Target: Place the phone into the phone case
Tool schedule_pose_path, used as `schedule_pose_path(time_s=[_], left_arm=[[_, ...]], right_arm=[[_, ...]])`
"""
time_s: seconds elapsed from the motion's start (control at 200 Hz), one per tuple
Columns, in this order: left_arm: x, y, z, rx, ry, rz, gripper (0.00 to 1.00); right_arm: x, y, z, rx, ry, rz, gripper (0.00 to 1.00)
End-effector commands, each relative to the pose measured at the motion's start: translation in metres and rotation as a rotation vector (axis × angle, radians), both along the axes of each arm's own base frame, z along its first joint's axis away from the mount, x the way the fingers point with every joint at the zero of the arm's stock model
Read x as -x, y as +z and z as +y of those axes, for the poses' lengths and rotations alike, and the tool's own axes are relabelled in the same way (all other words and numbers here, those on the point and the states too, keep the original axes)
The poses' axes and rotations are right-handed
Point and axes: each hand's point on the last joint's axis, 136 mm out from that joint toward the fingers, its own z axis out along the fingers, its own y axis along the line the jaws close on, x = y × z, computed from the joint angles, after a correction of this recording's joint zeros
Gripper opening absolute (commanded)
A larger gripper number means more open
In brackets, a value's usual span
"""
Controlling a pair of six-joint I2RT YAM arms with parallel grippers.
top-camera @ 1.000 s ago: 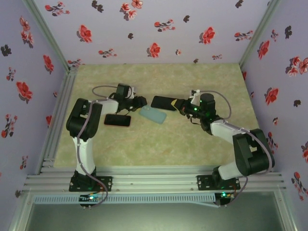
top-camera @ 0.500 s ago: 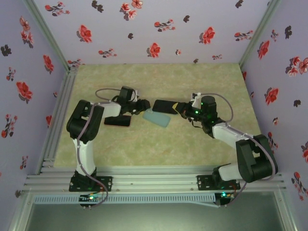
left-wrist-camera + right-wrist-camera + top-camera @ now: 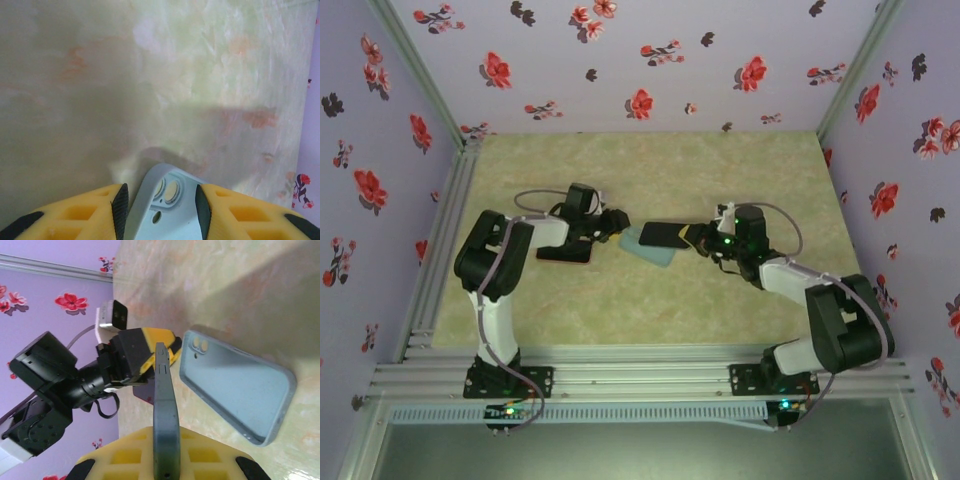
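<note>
The phone [image 3: 662, 235], black, is off the table, gripped at its 3 o'clock end by the right gripper [image 3: 692, 238]; its free end hangs over the 3 o'clock end of the case [image 3: 647, 247]. In the right wrist view the phone [image 3: 165, 390] shows edge-on, held roughly flat, with the right gripper [image 3: 166, 450] clamped tight on its flat faces; the yellow fingers [image 3: 125, 450] sit on either side.

The case, pale blue, lies flat on the table [image 3: 720, 170] near its centre, hollow side up; from the right wrist the case [image 3: 235, 390] is at 3 o'clock of the phone, just beside it, not touching as far as can be seen.

The left gripper [image 3: 610, 225] meets the case from 9 o'clock; in its own view the left gripper [image 3: 161, 200] is narrowly open, with the case's [image 3: 150, 225] camera-hole end between its black pads [image 3: 120, 202], which appear to press on both sides.

A red-rimmed phone [image 3: 563, 257] lies flat at 9 o'clock of the case, partly under the left arm.

Purple walls [image 3: 620, 60] with red flowers enclose the table.
</note>
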Motion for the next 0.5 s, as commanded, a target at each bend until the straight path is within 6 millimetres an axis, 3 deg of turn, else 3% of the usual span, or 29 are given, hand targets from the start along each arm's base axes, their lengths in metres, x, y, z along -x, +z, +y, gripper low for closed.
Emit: schedule_pose_path(time_s=[0.0, 0.495], left_arm=[[-0.007, 0.013, 0.006, 0.021, 0.021, -0.031, 0.44], [-0.009, 0.012, 0.003, 0.058, -0.013, -0.036, 0.42]], right_arm=[[-0.005, -0.005, 0.003, -0.009, -0.001, -0.023, 0.00], [-0.008, -0.038, 0.014, 0.034, -0.045, 0.028, 0.00]])
